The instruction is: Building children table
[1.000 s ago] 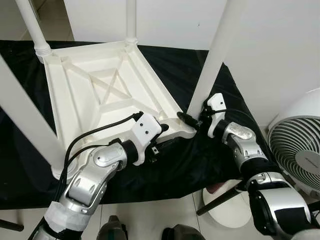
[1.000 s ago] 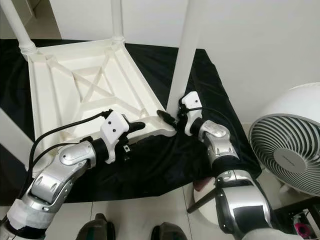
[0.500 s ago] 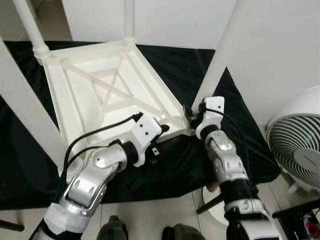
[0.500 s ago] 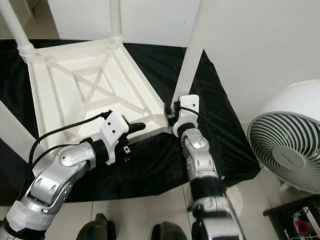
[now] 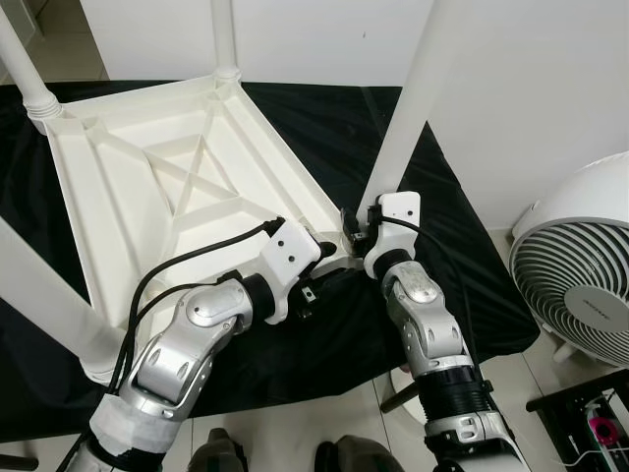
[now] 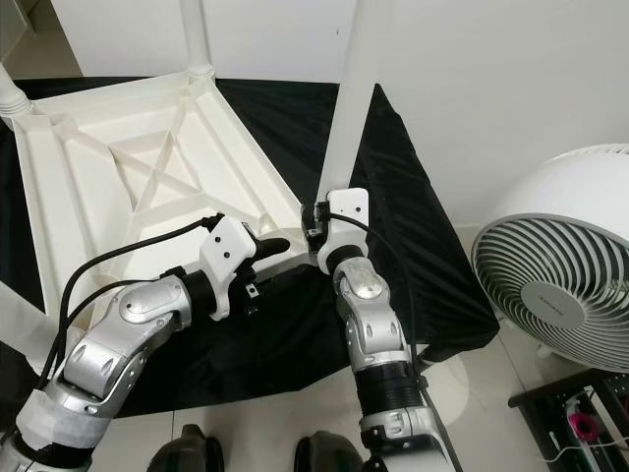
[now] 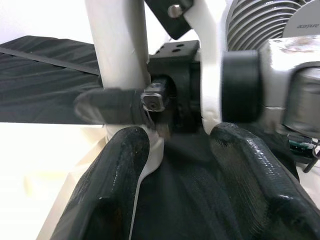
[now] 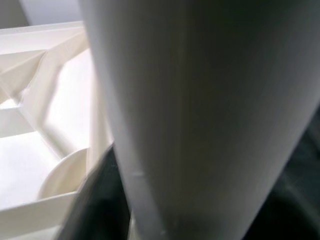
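A white children's table [image 5: 187, 187] is seen upside down on a black cloth [image 5: 324, 118] spread over a table top, its ribbed underside facing up. Legs are seen standing up from its corners: one at 12 o'clock [image 5: 224, 39], one at 10 o'clock [image 5: 25, 74], one at 8 o'clock [image 5: 49, 300], and the near-right leg [image 5: 408, 108] at 2 o'clock, rising from the corner nearest the robot.

The right gripper [image 5: 356, 228] is placed at the base of the near-right leg, right against it; in the right wrist view the leg is seen very close between the fingers. It cannot be told whether the leg is actually clamped. The left gripper [image 7: 175, 170] is placed just beside that same corner, at the table's near edge, with its fingers [image 7: 115, 175] spread apart and nothing held between them; one finger is seen against the white corner in the left wrist view, and the right gripper is faced directly.

A white fan [image 5: 580, 265] is seen on the tiled floor [image 5: 295, 423] at 4 o'clock, well apart from the table. A white wall [image 5: 511, 88] is seen behind.
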### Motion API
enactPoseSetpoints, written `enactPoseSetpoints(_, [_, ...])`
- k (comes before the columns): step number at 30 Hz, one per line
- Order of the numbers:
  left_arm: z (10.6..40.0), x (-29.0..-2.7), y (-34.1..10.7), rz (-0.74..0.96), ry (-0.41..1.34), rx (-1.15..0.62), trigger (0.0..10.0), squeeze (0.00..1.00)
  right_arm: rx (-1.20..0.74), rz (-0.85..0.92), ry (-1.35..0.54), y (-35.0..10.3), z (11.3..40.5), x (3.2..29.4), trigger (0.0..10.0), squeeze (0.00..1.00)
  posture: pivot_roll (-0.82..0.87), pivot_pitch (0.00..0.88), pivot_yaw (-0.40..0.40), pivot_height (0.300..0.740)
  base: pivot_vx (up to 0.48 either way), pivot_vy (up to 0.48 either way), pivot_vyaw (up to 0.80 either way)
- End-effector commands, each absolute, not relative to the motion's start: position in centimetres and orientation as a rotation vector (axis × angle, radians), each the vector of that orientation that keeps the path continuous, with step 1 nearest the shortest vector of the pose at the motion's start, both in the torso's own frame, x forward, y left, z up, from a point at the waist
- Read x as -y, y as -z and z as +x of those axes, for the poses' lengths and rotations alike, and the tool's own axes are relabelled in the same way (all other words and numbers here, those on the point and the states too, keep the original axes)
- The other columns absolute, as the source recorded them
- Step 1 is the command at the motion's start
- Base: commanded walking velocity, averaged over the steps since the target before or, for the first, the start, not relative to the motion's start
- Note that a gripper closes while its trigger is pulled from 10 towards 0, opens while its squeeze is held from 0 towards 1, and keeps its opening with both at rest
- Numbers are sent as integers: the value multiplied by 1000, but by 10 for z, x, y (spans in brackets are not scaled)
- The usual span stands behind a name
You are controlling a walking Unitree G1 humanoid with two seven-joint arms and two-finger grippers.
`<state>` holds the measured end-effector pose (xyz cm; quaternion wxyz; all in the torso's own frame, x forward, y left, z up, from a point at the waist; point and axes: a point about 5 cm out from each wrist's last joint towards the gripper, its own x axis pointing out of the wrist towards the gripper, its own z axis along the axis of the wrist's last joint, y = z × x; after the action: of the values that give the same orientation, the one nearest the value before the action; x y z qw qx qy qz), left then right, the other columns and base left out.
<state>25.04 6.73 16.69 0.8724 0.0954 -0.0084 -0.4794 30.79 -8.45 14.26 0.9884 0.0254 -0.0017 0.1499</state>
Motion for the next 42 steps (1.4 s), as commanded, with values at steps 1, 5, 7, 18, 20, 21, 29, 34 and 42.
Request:
enactPoseSetpoints(1, [249, -66, -165, 190, 1016, 2, 10000, 0, -63, 71, -406, -133, 299, 67, 10000, 1000, -10, 43, -42, 740, 0, 0, 0])
enactPoseSetpoints(5, [249, -66, -165, 190, 1014, 3, 10000, 0, -36, 71, -410, -138, 299, 70, 10000, 1000, -12, 42, -43, 740, 0, 0, 0])
enactPoseSetpoints(7, [250, -66, -165, 190, 1014, 3, 10000, 0, -33, 76, -409, -140, 299, 71, 10000, 1000, -12, 42, -43, 740, 0, 0, 0])
enactPoseSetpoints(18, [250, -66, -165, 189, 1017, 3, 10000, 0, 29, -46, -620, -149, 299, 111, 10000, 0, -22, 42, -36, 740, 0, 0, 0])
enactPoseSetpoints(20, [250, -65, -165, 190, 1021, 2, 10000, 0, 30, -97, -717, -149, 300, 124, 10000, 0, -25, 41, -33, 740, 0, 0, 0])
enactPoseSetpoints(21, [251, -65, -165, 191, 1022, 3, 10000, 0, 24, -115, -735, -149, 303, 131, 10000, 0, -23, 40, -34, 740, 0, 0, 0])
enactPoseSetpoints(29, [251, -65, -166, 192, 1023, 7, 10000, 0, 15, -153, -813, -148, 317, 147, 10000, 0, -10, 35, -37, 740, 0, 0, 0])
enactPoseSetpoints(34, [248, -67, -166, 192, 1031, 0, 10000, 0, -18, -141, -903, -143, 330, 140, 10000, 0, 8, 26, -41, 740, 0, 0, 0])
enactPoseSetpoints(42, [245, -69, -164, 202, 1041, -12, 10000, 0, -37, -145, -951, -137, 339, 132, 0, 0, 30, 15, -45, 740, 0, 0, 0])
